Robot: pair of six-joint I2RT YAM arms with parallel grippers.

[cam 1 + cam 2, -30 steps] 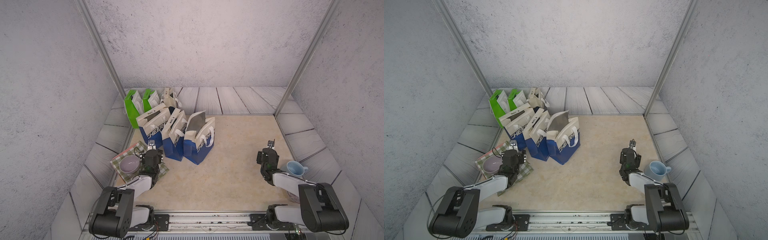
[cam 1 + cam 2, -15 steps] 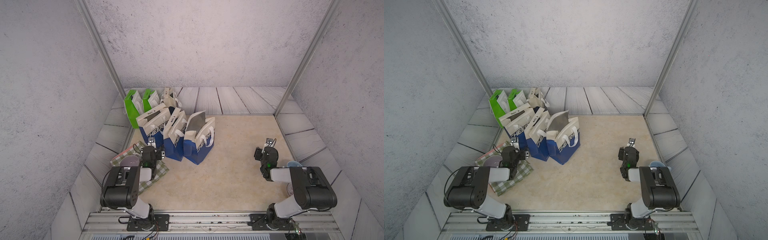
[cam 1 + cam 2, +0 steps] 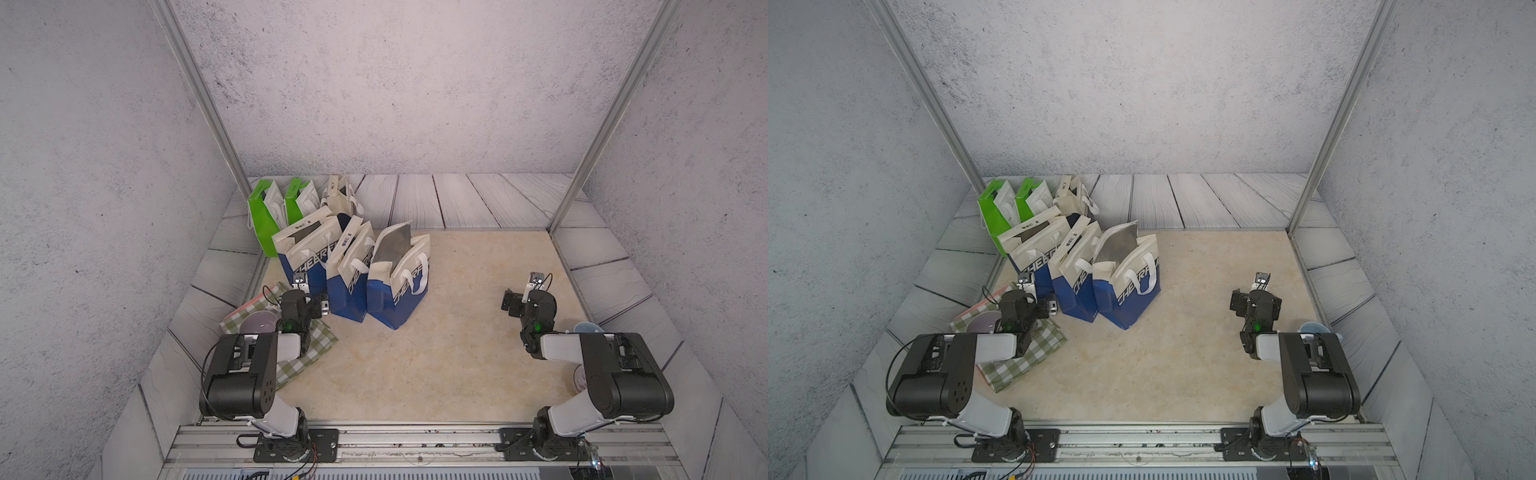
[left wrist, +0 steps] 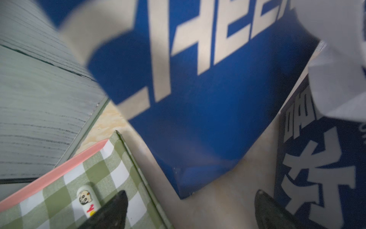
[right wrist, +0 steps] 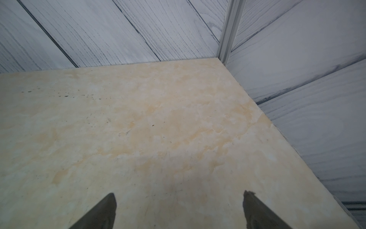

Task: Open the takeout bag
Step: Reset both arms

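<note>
**Fig.** Three blue-and-white takeout bags (image 3: 347,286) stand touching at the left rear of the desk (image 3: 457,332). We cannot tell which is meant, though it is probably the leftmost bag (image 4: 198,99). It faces the left fingers (image 4: 111,212), which are spread wide and empty, one of them over the checked cloth (image 4: 69,188). The right fingers (image 5: 99,214), equally wide and empty, hover over bare desk, well apart. Risk: a one-sided tug on a light bag could tip it into its neighbours or snag the cloth.

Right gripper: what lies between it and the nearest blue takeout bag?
Nothing but bare beige tabletop, seen in both top views: the right gripper, jaws open and empty, stands clear of the nearest blue takeout bag.
</note>
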